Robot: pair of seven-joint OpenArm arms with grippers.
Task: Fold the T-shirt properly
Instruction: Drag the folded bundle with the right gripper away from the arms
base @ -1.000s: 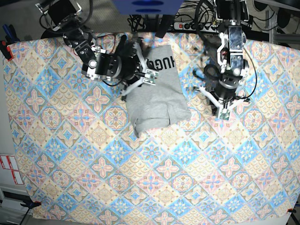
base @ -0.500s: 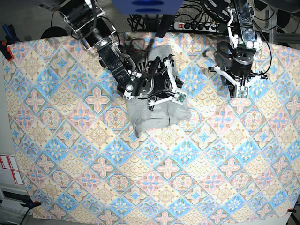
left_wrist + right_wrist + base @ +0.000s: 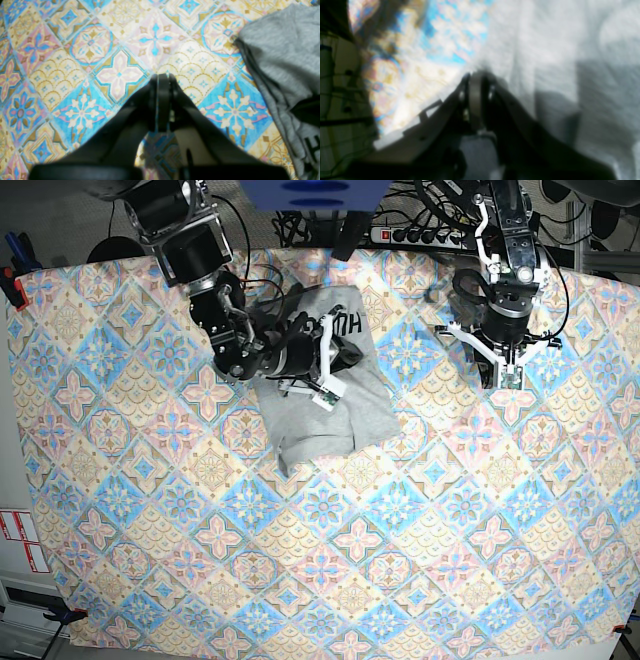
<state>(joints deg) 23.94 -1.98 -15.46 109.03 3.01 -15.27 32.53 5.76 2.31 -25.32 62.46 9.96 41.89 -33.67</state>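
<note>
Desk cover: tile-patterned cloth (image 3: 420,520) in blue, pink and beige spreads over the whole desk.
T-shirt (image 3: 325,395): grey, bunched in a rough packet on the cloth's far middle, black lettering showing at the top edge; lower corner juts out unevenly.
Right pincer (image 3: 322,390): low over the shirt's middle, jaws nearly together; whether cloth is pinched between them I cannot tell, the wrist view being blurred.
Left pincer (image 3: 162,82): jaws pressed together, empty, above bare cloth well clear of the shirt.
Step in hand: sliding the shirt across the desk.
Next move: likely sliding the shirt further aside with the right pincer.
</note>
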